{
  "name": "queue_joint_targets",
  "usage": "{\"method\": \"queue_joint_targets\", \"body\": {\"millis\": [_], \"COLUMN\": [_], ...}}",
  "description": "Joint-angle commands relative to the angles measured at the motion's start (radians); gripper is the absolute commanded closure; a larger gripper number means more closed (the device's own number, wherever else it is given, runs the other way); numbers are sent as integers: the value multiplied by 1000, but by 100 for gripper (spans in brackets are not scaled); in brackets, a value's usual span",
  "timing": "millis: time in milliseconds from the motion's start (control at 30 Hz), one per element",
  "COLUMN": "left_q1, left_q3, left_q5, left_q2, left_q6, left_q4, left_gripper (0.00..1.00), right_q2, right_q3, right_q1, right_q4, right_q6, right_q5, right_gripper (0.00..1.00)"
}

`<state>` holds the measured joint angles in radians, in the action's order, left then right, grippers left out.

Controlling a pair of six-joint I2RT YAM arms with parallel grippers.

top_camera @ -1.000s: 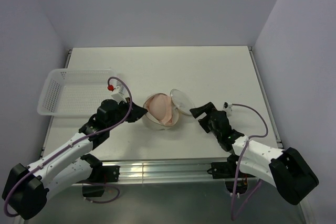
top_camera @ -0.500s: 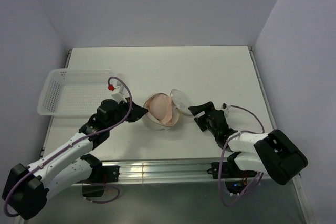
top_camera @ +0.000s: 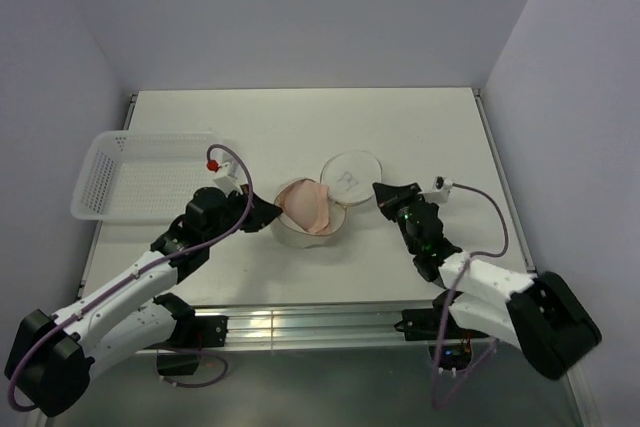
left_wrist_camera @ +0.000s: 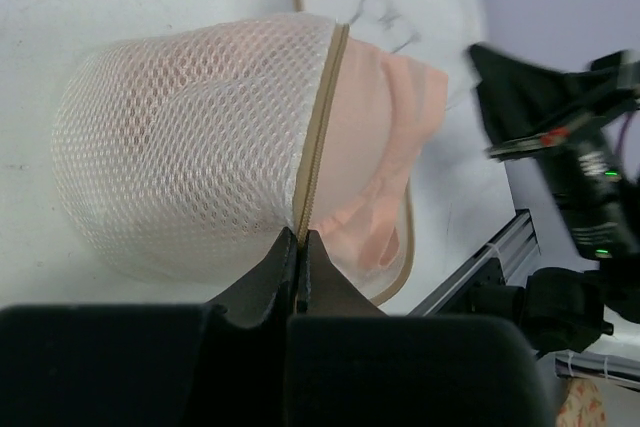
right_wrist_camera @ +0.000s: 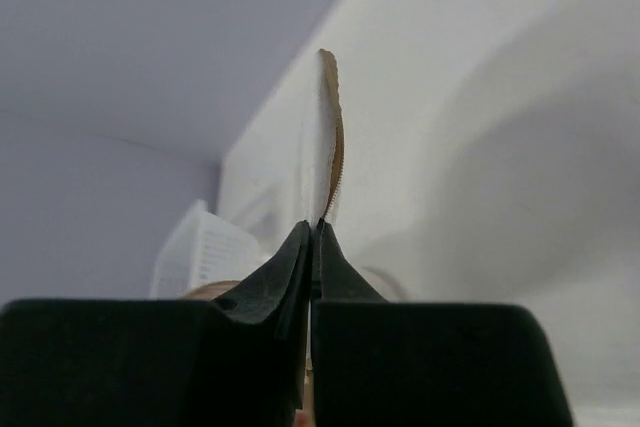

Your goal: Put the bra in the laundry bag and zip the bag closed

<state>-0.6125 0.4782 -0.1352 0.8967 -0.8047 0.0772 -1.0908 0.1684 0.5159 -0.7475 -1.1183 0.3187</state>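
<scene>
The laundry bag [top_camera: 296, 232] lies open at the table's middle, its lower mesh half [left_wrist_camera: 190, 157] holding the pale pink bra [top_camera: 306, 205], which pokes out past the tan zipper rim [left_wrist_camera: 322, 117]. My left gripper [top_camera: 272, 213] is shut on that rim at the bag's left side [left_wrist_camera: 301, 237]. The bag's other half, a round mesh lid [top_camera: 352, 173], stands up behind and to the right. My right gripper [top_camera: 381, 192] is shut on the lid's zipper edge [right_wrist_camera: 336, 137], which rises thin and upright out of its closed fingertips [right_wrist_camera: 316, 227].
A white perforated basket [top_camera: 140, 177] sits at the left, just behind my left arm, and shows faintly in the right wrist view [right_wrist_camera: 200, 247]. Pale walls enclose the table on three sides. The right arm [left_wrist_camera: 560, 137] shows at the right in the left wrist view.
My right gripper went from open to shut on the lid's edge and moved up and back. The lid now stands farther back, showing a fuller round face. The left arm held still.
</scene>
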Motion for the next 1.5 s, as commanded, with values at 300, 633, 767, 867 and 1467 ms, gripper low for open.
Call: {"method": "queue_joint_targets", "body": {"millis": [300,633,767,867,1467], "left_q1": [0,-104,-104,-104,-10], "left_q3": [258,235,197,207,234], "left_q5": [-59,-32,-43,-31,-53], "left_q2": [80,180,254,278,295], "left_q6": [38,27,6,18,35], "left_q4": [-108,24,116,124,125], "left_gripper": [100,100,100,100,100], "right_q2": [514,540,516,459,149], "right_q3": [310,356,393,431,657], "right_q1": [154,165,264,350,895], "right_q4": [680,770,754,758,901], "right_q6": [566,738,870,1001,1088], "right_q5": [226,214,204,230,226], "right_gripper": [100,100,100,100,56]}}
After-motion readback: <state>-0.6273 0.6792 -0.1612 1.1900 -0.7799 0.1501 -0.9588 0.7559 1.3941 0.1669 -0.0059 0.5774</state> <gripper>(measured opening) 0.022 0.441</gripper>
